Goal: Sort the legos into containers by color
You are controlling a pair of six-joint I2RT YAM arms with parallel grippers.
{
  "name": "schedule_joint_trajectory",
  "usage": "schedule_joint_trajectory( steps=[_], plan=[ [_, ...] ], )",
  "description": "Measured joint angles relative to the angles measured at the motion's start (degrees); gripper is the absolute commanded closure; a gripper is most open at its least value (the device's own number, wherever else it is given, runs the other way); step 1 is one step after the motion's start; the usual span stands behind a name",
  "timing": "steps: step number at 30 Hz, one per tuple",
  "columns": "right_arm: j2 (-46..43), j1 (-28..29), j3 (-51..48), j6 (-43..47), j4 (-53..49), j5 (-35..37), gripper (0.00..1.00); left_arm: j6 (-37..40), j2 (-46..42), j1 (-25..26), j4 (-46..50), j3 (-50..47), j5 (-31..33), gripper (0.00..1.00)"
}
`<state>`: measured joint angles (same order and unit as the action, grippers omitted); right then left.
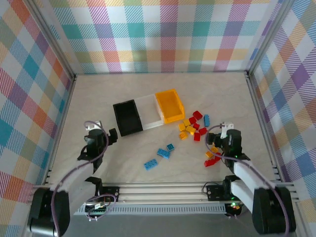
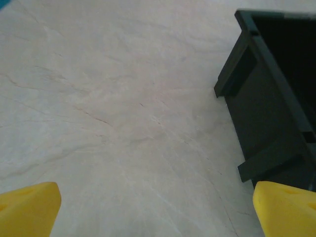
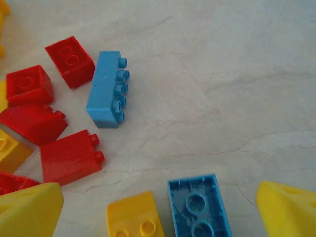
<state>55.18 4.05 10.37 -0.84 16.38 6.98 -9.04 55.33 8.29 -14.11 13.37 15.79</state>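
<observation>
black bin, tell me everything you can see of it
The black bin is a small rectangular open-top box of dark, matte-looking plastic. The left wrist view shows raised ribs on its outer wall. It stands upright on the table, turned slightly askew, leftmost in a row of three. Its long side seems to touch the clear bin. Its inside looks dark and bare.

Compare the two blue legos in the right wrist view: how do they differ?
Pose: the upper blue lego lies on its side, studs pointing right; the lower blue lego is flipped, hollow underside up.
Neighbours: the upper blue lego sits beside red legos; the lower blue lego sits next to a yellow lego.
Shared: same light blue, both loose on the table.
</observation>
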Motion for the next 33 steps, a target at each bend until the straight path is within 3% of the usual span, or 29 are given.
schedule_joint_trajectory(
  steps=[6, 12, 33],
  plan=[
    [17.1, -1.2, 5.5, 0.0, 8.8, -1.8, 0.00, 3.0, 17.3, -1.5, -7.4, 6.3, -3.1, 0.00],
    [27.0, -1.9, 9.2, 0.0, 16.3, -3.5, 0.00, 5.6, 27.3, -2.5, -13.3, 10.0, -5.5, 0.00],
    [32.0, -3.3, 12.0, 0.0, 27.6, -7.1, 0.00, 9.7, 32.3, -3.3, -21.8, 12.5, -8.9, 0.00]
  ],
)
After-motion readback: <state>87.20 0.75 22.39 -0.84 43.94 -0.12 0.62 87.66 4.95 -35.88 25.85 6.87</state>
